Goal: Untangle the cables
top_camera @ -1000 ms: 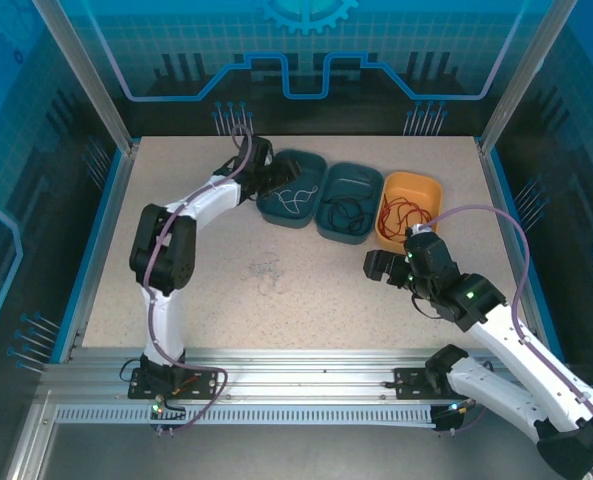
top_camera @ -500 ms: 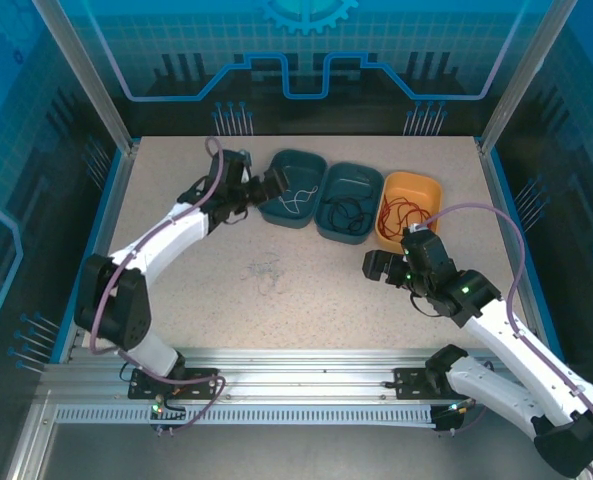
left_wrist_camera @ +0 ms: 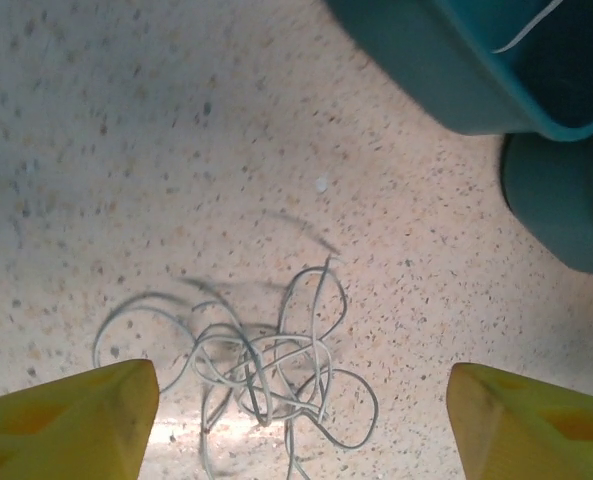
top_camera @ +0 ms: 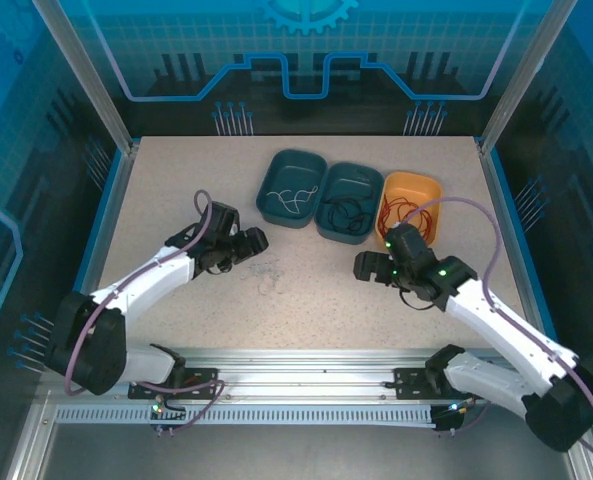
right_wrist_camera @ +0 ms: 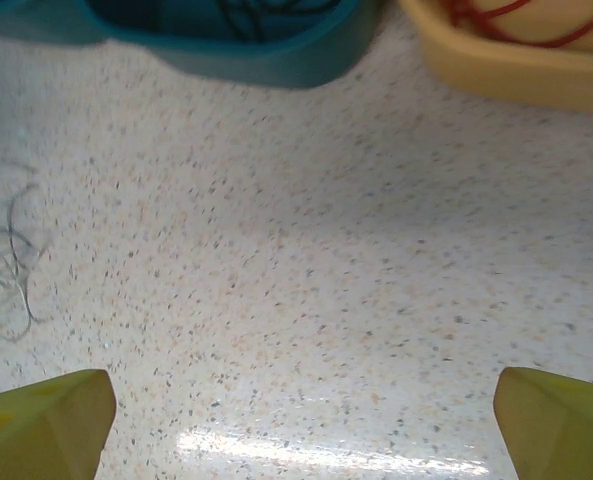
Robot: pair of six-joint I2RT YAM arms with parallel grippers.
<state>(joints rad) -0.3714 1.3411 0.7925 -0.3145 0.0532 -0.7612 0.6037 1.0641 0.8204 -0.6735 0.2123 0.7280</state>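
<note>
Tangle: grey cable (left_wrist_camera: 266, 375), knotted;
Left gripper (left_wrist_camera: 301, 415): spread wide, empty; you should pinch one outer loop, not the knot;
Right gripper (right_wrist_camera: 301, 420): spread, empty

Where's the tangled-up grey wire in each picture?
Top external: grey wire sits just left of centre, below the trays.
Left wrist: bottom middle, between the open left gripper fingers.
Right wrist: left edge.
Shared landmark: the middle teal tray.
</note>
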